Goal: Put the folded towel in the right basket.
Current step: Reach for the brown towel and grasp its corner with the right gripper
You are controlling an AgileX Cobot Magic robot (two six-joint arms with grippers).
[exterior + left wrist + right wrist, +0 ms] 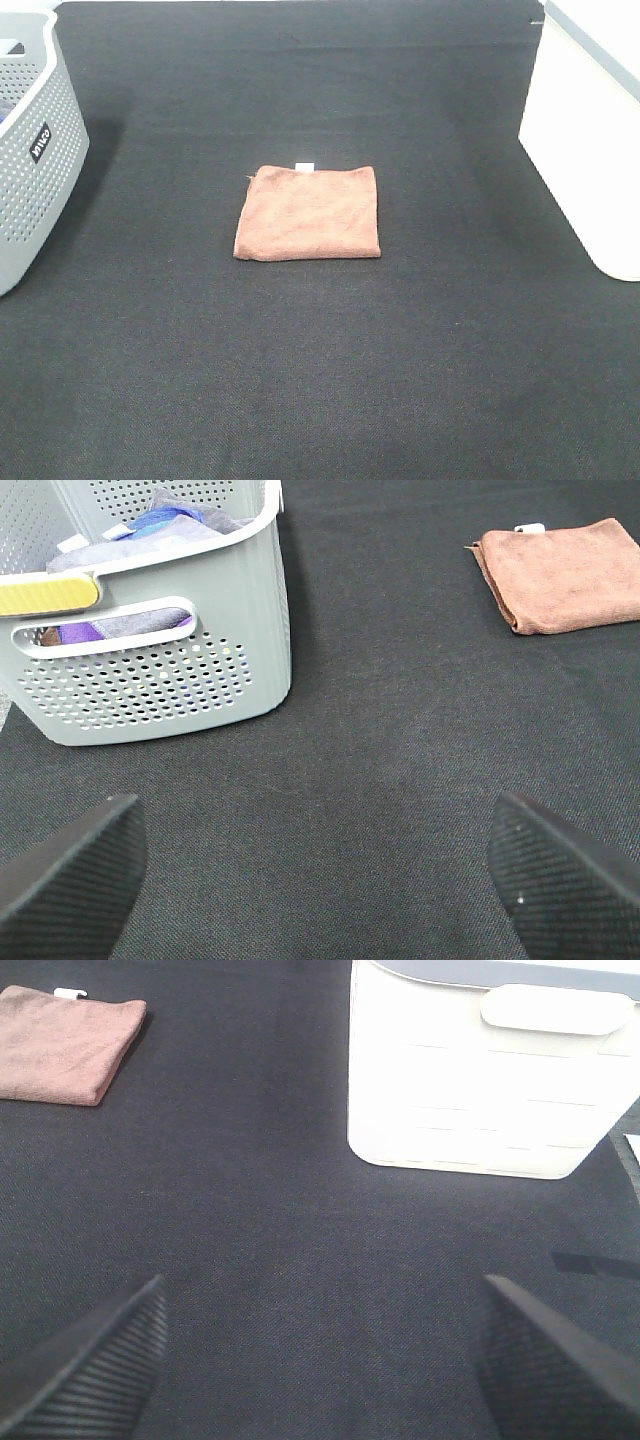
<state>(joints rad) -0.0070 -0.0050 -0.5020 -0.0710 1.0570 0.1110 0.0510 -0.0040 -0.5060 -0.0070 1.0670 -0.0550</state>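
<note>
While right gripper [320, 1360] gapes, folded towel [65, 1045] lies apart.

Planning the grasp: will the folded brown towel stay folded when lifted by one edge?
Probably not: the towel looks like soft layered cloth, so it would likely droop and may open. It lies thin and flat, so probably light. Pushed on the textured mat, it would likely bunch rather than slide.

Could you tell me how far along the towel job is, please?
Done: the towel lies folded on the black mat. In hand: nothing; the left gripper and right gripper are open, both clear of it. Left: grasping the towel and putting it in the white right basket.
</note>
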